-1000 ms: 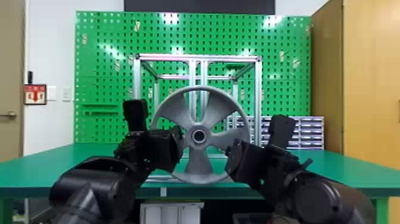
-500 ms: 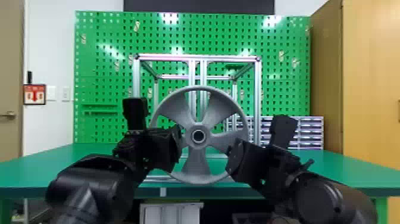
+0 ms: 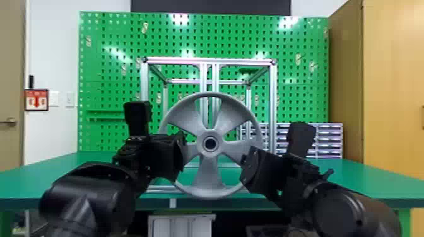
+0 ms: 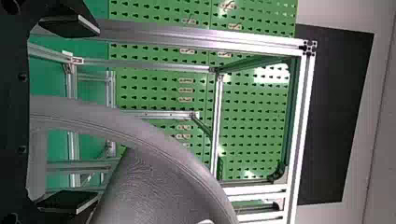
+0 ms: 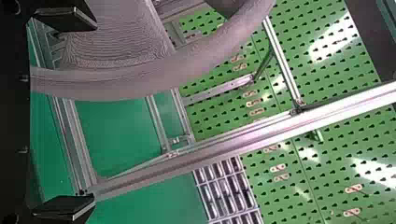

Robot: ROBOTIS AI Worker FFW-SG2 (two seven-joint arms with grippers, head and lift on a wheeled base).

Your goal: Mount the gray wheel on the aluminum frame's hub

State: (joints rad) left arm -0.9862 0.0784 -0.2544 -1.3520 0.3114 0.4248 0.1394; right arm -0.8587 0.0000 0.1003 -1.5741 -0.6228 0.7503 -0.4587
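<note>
Head view: the gray wheel (image 3: 209, 181) stands upright before the aluminum frame (image 3: 183, 60), probably on its hub, though full seating can't be confirmed. Left wrist view: the left gripper (image 4: 98, 114) has its fingers (image 4: 70, 23) spread wide, the rim (image 4: 126, 127) between. Right wrist view: the right gripper (image 5: 95, 113) is likewise open around the rim; checking fit and backing away likely remain.

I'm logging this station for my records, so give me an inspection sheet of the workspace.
Surface: green table.
Job's things: gray wheel upright in front of aluminum frame; seating on the hub can't be told.
Clutter: nothing seen.
Grippers: left end effector and right end effector both open, wheel rim passing between each one's fingers.
Cables: nothing clearly identifiable.
Surroundings: green pegboard behind, drawer rack back right, wooden cabinet at right.
</note>
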